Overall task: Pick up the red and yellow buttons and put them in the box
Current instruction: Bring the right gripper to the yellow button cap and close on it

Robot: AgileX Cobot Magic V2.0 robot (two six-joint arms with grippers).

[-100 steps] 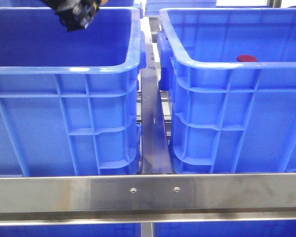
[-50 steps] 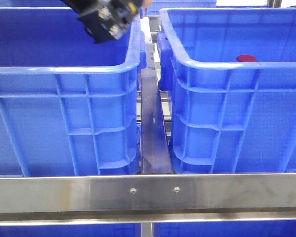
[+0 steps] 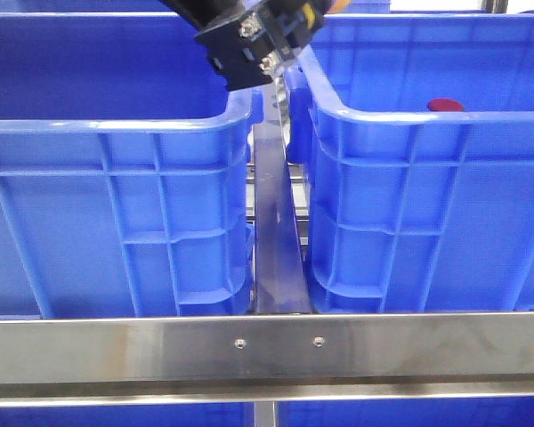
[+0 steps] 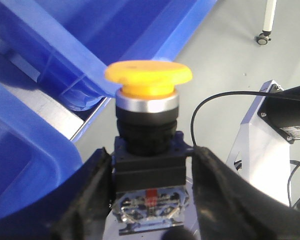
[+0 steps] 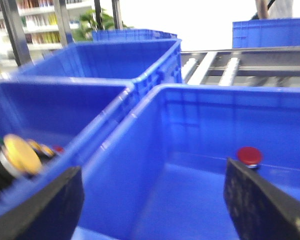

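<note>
My left gripper is shut on a yellow button, a mushroom cap on a silver collar and black body, held upright between the fingers. It hangs over the gap between two blue crates, at the near inner corner of the right box. A red button lies inside that box and also shows in the right wrist view. My right gripper is open and empty outside the right box's near rim. The yellow button also shows in the right wrist view.
The left blue crate stands beside the right one, with a steel rail in the gap. A steel bar crosses the front. More blue crates and a roller conveyor lie behind.
My left gripper has moved right with the yellow button, from over the left crate to the gap beside the right box's rim. The red button has not moved.
</note>
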